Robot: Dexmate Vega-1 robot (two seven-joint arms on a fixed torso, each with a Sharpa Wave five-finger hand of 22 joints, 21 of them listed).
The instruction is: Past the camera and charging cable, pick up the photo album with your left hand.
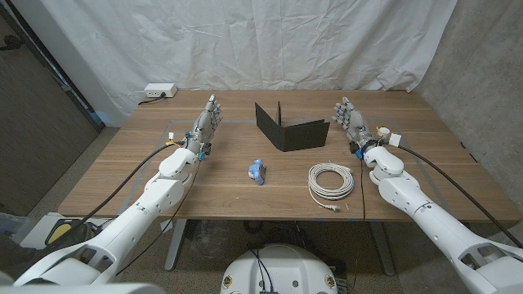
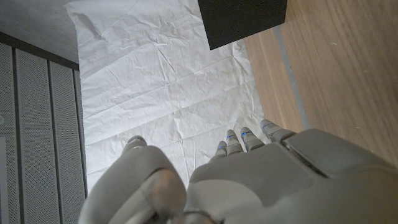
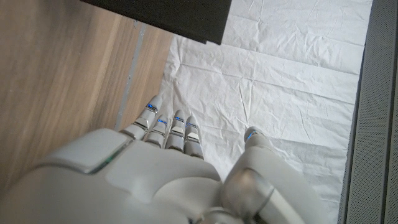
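1. The photo album (image 1: 290, 131) stands open and upright at the surface's (image 1: 122, 192) far middle.
2. The camera (image 1: 257, 171) lies nearer the robot, left of the charging cable (image 1: 331, 180).
3. The left hand (image 1: 206, 124) is left of the album, the right hand (image 1: 351, 118) just right of it.
4. A power strip (image 1: 160, 91) sits at the far left corner.

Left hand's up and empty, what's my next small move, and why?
Probably swing the left hand inward toward the album. The album stands open and upright at the table's far middle, untouched, and the hand is open off to its left, apart from it.
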